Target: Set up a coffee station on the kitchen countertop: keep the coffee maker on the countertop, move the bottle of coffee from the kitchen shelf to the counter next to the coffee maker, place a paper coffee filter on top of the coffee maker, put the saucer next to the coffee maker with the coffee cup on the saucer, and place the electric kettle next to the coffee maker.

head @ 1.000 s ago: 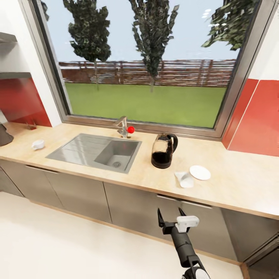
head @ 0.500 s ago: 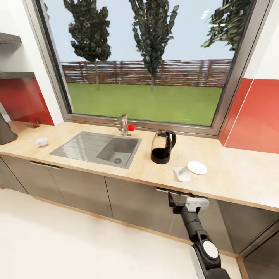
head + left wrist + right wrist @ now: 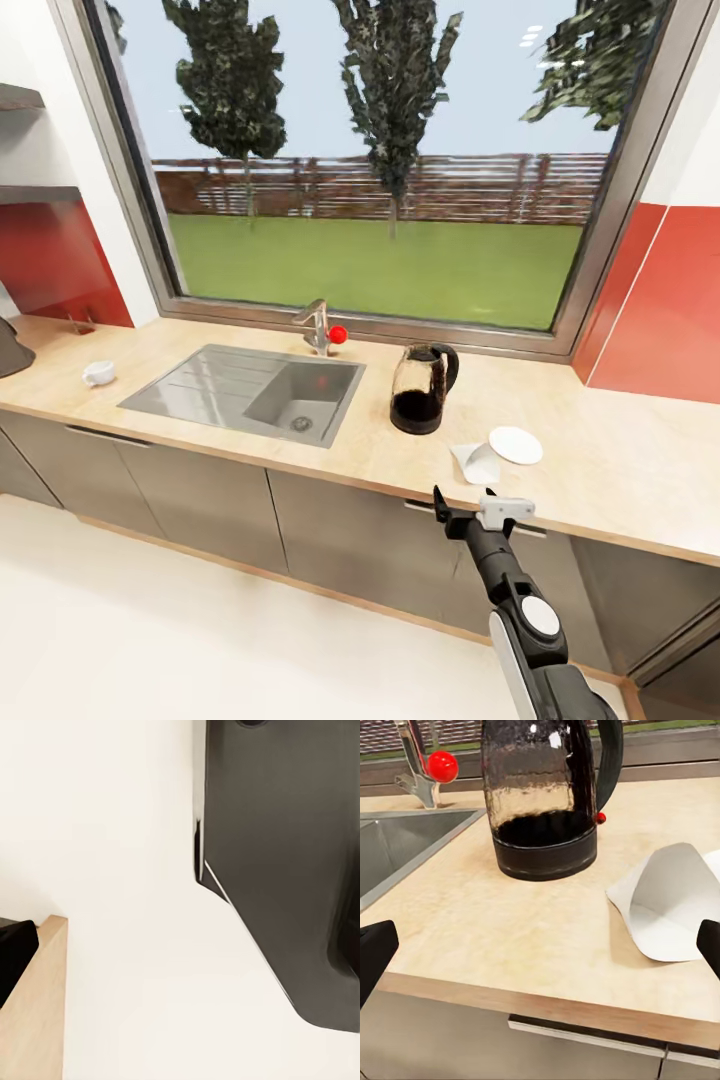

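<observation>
The right gripper (image 3: 463,505) has risen to the kitchen countertop (image 3: 620,470) edge, jaws spread and empty, nearing the paper coffee filter (image 3: 476,463) for pickup

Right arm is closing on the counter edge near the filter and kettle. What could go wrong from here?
The open right gripper sits level with the light wood countertop edge, so a forward reach might strike it. The thin white paper filter could slide or crumple if nudged. The clear-glass kettle and white saucer stand close beside it and may get bumped.

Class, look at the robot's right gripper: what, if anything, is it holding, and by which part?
Nothing. The right gripper is open and empty, short of the light wood-grain countertop, its fingers apart and touching nothing.
</observation>
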